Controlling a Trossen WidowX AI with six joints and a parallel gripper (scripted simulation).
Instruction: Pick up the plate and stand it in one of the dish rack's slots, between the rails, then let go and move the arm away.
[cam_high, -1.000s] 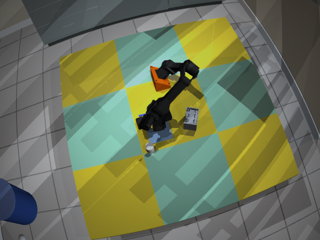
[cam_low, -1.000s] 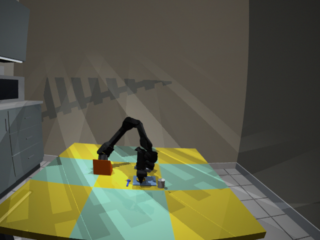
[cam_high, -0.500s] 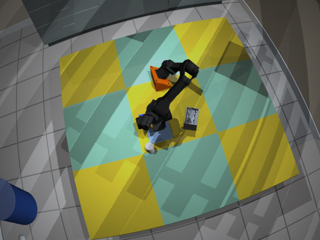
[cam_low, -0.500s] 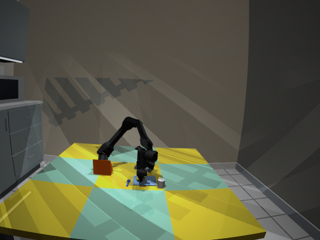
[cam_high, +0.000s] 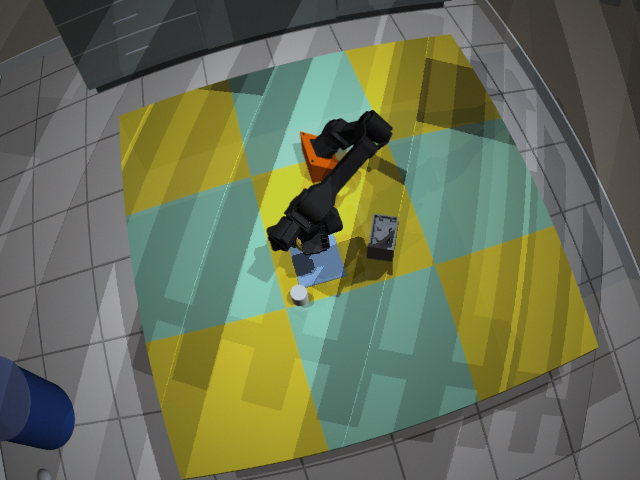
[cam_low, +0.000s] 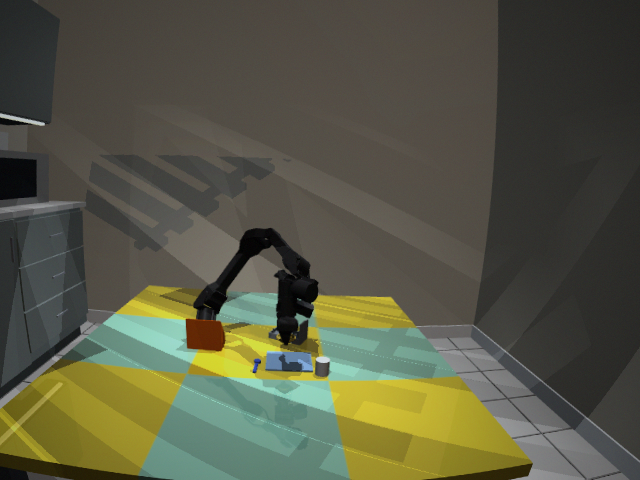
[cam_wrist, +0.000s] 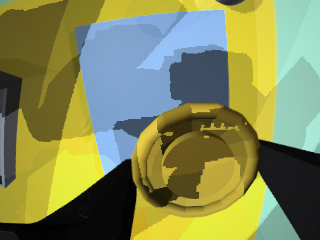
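Note:
The round yellow plate (cam_wrist: 200, 170) is between the two black fingers of my gripper (cam_wrist: 194, 158) (cam_low: 285, 341) in the wrist view, the fingertips at opposite sides of its rim. The gripper is shut on the plate and holds it above the table, its round face towards the wrist camera. In the top and exterior views the arm and fingers hide most of the plate. The grey dish rack (cam_high: 384, 232) (cam_low: 303, 335) stands to the right of the gripper in the top view, with its slots on top. In the wrist view only part of the rack (cam_wrist: 9, 135) shows at the left edge.
A flat blue mat (cam_high: 330, 268) (cam_low: 305, 364) (cam_wrist: 125, 65) lies below and beside the gripper. A white cylinder (cam_high: 298, 294) (cam_low: 322, 366) stands near the mat's corner. A small blue utensil (cam_low: 256, 364) lies beside the mat. An orange block (cam_high: 320, 166) (cam_low: 204, 334) is by the arm's base.

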